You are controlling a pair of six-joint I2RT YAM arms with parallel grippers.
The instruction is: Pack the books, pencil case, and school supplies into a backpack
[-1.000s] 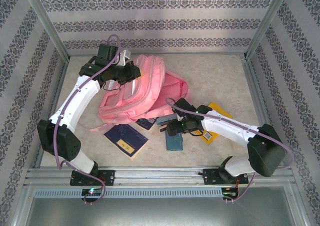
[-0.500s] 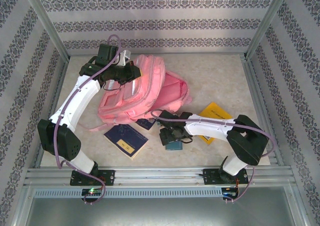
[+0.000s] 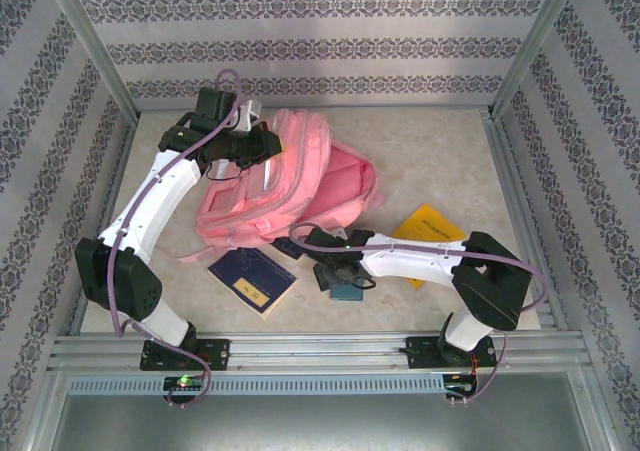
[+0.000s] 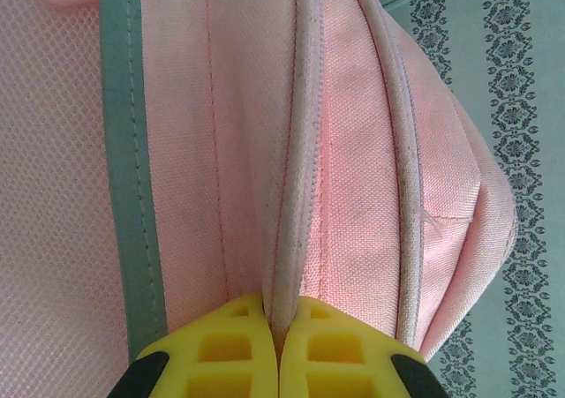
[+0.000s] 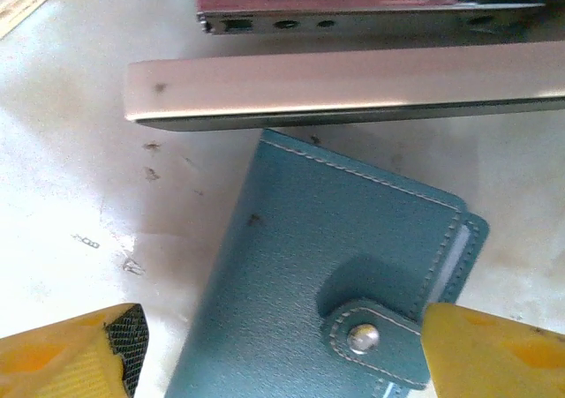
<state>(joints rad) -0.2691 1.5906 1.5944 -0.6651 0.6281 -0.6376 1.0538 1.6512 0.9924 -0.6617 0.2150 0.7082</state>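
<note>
The pink backpack (image 3: 285, 186) lies at the back left with its mouth facing right. My left gripper (image 3: 267, 147) is shut on a piped seam at the top of the backpack (image 4: 353, 151), and its yellow fingertips (image 4: 238, 349) pinch the fabric. My right gripper (image 3: 337, 273) hangs open just above a teal notebook (image 3: 349, 291). That snap-clasped notebook (image 5: 309, 266) lies between the open right gripper (image 5: 282, 363) fingers. The stapler (image 5: 353, 10) lies just beyond it. A navy book (image 3: 252, 279) and a yellow book (image 3: 432, 225) lie on the table. The pencil case is hidden.
A second dark book (image 3: 290, 246) pokes out from under the backpack's front edge. Metal frame posts and patterned walls close in the table (image 3: 440, 161) on three sides. A rail (image 3: 320, 349) runs along the near edge.
My right arm has swung left and down, bringing its gripper over the teal notebook. The left arm and the backpack have not moved.
</note>
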